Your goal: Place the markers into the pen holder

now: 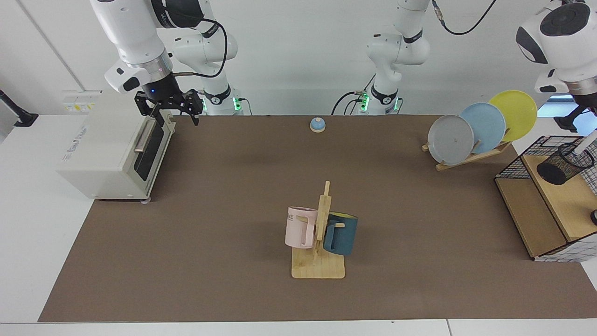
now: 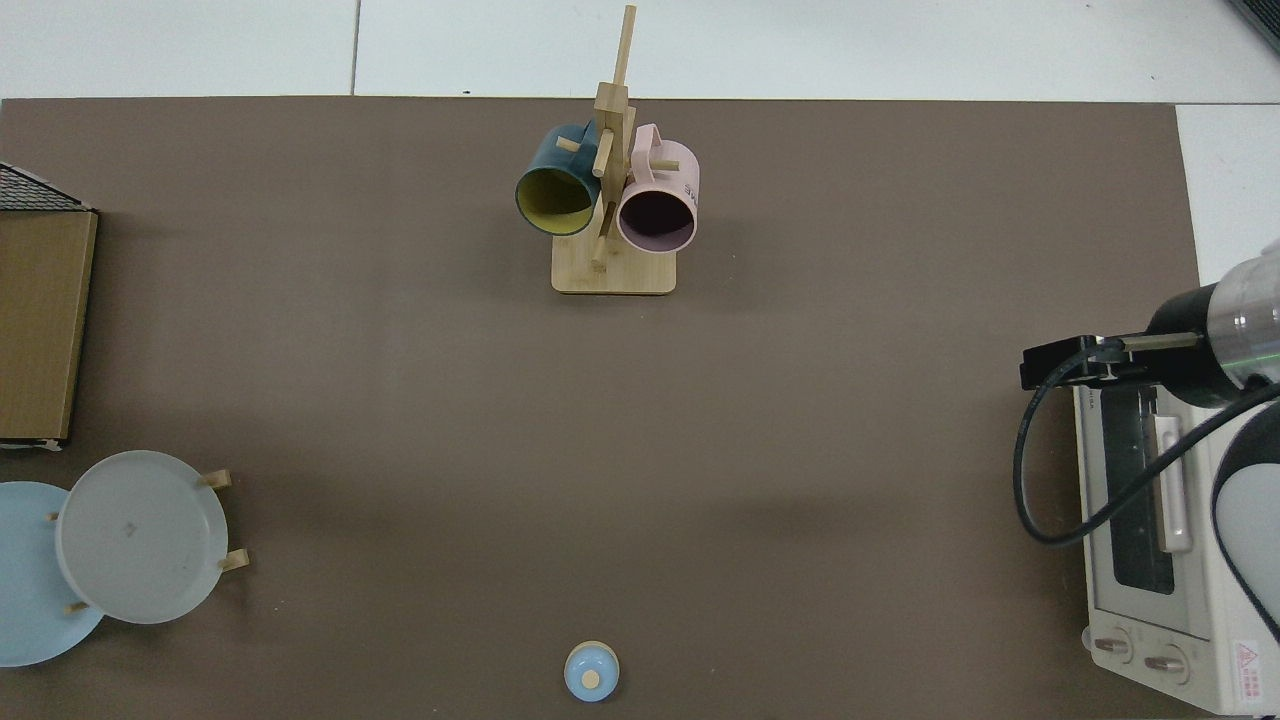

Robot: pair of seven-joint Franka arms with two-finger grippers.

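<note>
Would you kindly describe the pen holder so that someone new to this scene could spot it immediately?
In the facing view, find the black wire-grid rack with wooden shelves at the table's right end, beside the stand of plates. On its upper shelf sits the pen holder, a small black wire-mesh cup. Unlike the square-gridded rack, it is round, finely meshed and mug-sized.
</note>
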